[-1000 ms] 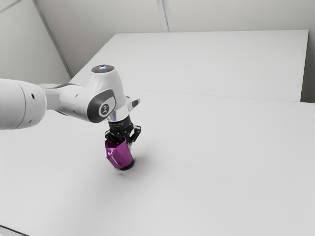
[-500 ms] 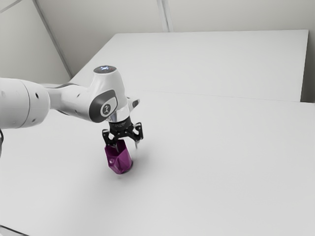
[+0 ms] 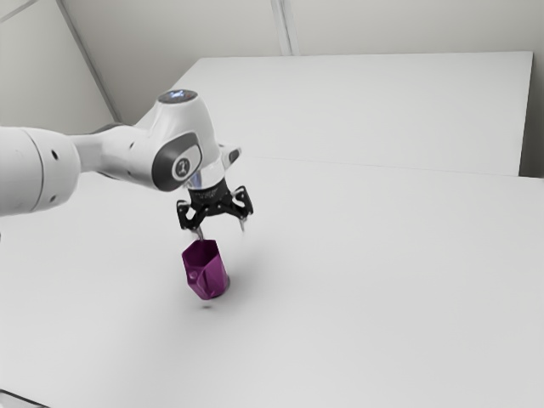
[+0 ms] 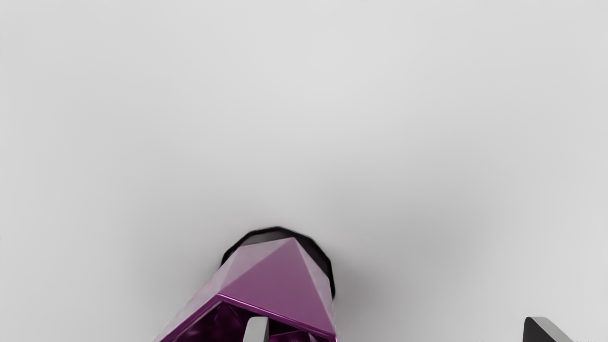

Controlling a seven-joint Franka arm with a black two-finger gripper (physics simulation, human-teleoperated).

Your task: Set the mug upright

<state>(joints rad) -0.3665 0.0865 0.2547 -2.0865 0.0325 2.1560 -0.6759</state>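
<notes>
The gripper point(image 3: 222, 231) hangs open just above the purple mug point(image 3: 206, 276) in the exterior view, its fingers spread wide and nothing held between them. One fingertip is over the mug's mouth, the other out past the rim toward the exterior view's right. The mug's opening faces up and it leans slightly, its black base at the table. In the wrist view the gripper point(image 4: 399, 328) has one finger in front of the opening of the mug point(image 4: 280, 285); the other stands apart, over bare table.
The mug stands on a white table point(image 3: 357, 289). Behind it is another pale flat surface point(image 3: 365, 110), with walls around. A dark thin edge point(image 3: 24, 398) crosses the exterior view's lower left corner.
The gripper has opened and let go of the mug, then risen above it. The mug has swung from a stronger tilt to a nearly upright stance.
</notes>
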